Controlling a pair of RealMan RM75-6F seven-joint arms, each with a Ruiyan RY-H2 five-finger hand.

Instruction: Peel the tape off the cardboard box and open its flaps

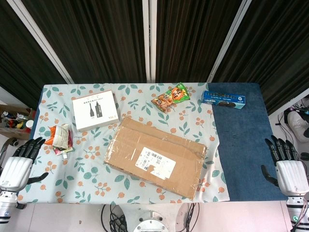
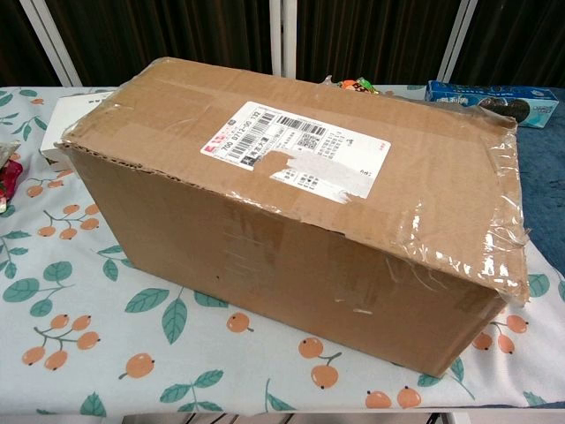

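From overhead, a table covered in a leaf-and-orange patterned cloth [image 1: 91,183], with a dark blue mat [image 1: 241,145] over its right end. A sealed cardboard box [image 1: 155,157] lies slightly askew near the middle of the front edge, a white shipping label [image 1: 154,162] on its top and clear tape [image 1: 200,166] glinting along its right end. Beyond it sit a white carton [image 1: 95,109], a bag of snacks [image 1: 170,97], a blue biscuit packet [image 1: 223,99] and, at the left, a crumpled wrapper [image 1: 60,137]. The left hand [image 1: 19,162] hangs at the table's front left corner, fingers spread and holding nothing, well apart from the box. The right hand [image 1: 286,162] hangs just past the right edge, likewise spread and empty.

From chest height, the box [image 2: 291,221] fills the view, flaps shut. Wrinkled tape [image 2: 508,221] wraps its right end and shinier strips cross the top beside the label [image 2: 296,150]. Neither hand shows here.

As I judge it, the task has not begun: the tape is untouched and both hands are at rest. The next move calls for one hand to reach in and steady the box while the other finds a loose tape edge, probably at the crinkled right end, and pinches it to peel.
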